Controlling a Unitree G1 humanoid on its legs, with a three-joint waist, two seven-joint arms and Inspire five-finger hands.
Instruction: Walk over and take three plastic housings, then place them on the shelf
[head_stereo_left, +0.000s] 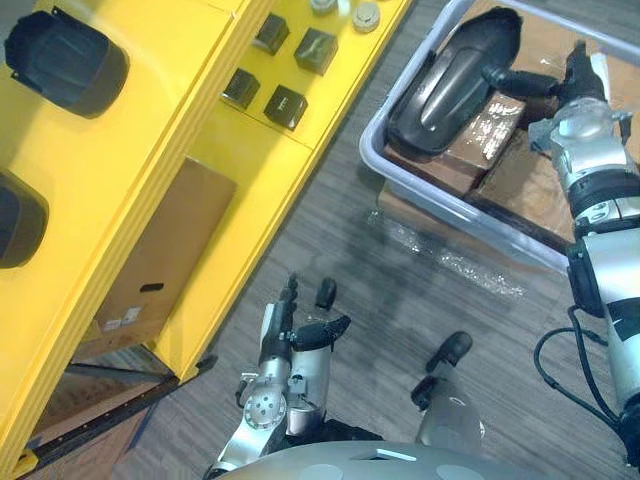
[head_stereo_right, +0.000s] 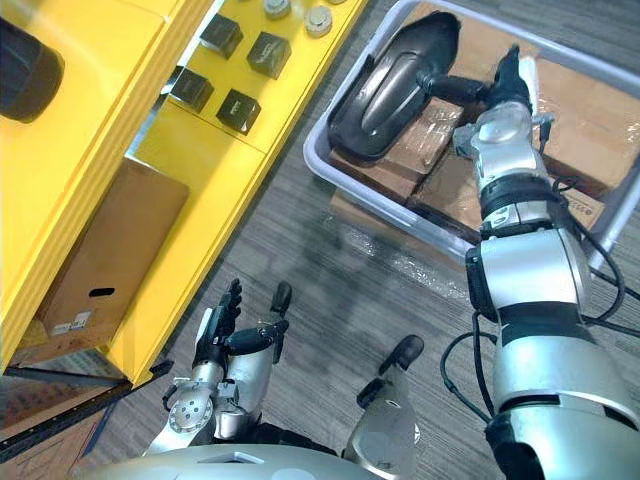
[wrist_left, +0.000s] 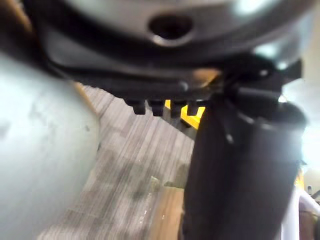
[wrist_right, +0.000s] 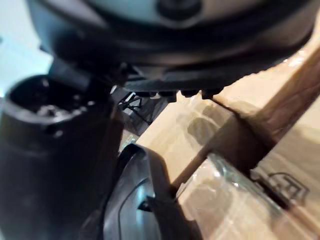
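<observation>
A black plastic housing (head_stereo_left: 450, 80) lies on brown wrapped boxes (head_stereo_left: 485, 135) inside a grey-rimmed bin (head_stereo_left: 372, 140) at the upper right. My right hand (head_stereo_left: 568, 85) is over the bin. Its fingers are straight, and its thumb (head_stereo_left: 515, 80) reaches across to the housing's right side. Two more black housings (head_stereo_left: 70, 62) (head_stereo_left: 15, 220) sit on the top of the yellow shelf (head_stereo_left: 190, 80) at the left. Low over the floor hangs my left hand (head_stereo_left: 300, 340), open and holding nothing.
Small black boxes (head_stereo_left: 285, 105) and round parts (head_stereo_left: 365, 15) lie on the shelf's lower level. A cardboard box (head_stereo_left: 160, 250) is stored under the shelf. Clear plastic wrap (head_stereo_left: 450, 260) lies on the grey floor in front of the bin.
</observation>
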